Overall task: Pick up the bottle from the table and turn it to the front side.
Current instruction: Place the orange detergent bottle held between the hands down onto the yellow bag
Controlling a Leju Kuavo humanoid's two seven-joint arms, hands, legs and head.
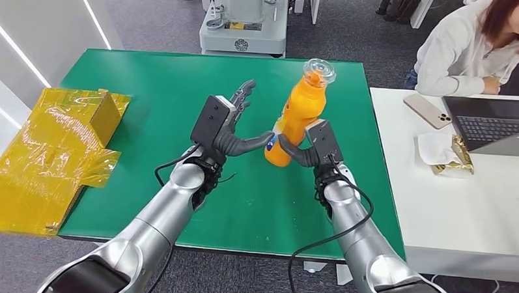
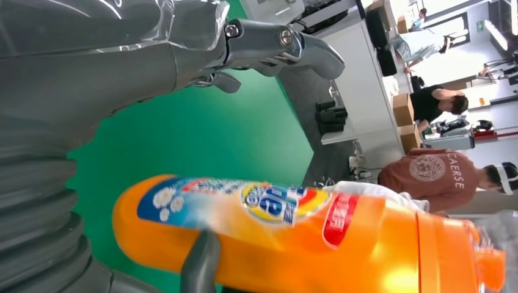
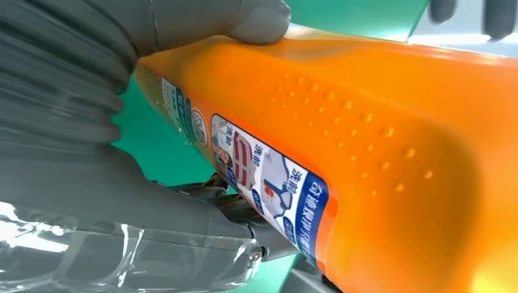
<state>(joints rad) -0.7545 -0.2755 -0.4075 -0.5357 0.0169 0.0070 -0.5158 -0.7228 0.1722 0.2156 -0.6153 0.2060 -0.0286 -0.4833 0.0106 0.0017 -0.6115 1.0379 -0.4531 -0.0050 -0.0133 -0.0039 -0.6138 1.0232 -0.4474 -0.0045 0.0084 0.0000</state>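
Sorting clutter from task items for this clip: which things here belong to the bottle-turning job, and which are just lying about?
Part of the job:
orange bottle, held off the table
right hand, gripping the bottle
left hand, thumb at the bottle
green table

Just lying about:
yellow wrapped package
phone
laptop
snack packet

Two silver, tube-like metal arms, left arm [image 1: 157,211] and right arm [image 1: 358,228], widen into dark shoulder housings. A thin black cable loops loose along each forearm. Each wrist carries a black box-shaped module. The left hand [image 1: 235,129] and right hand [image 1: 302,151] are dark grey, with ribbed grey covers and visible screw heads at the finger pivots
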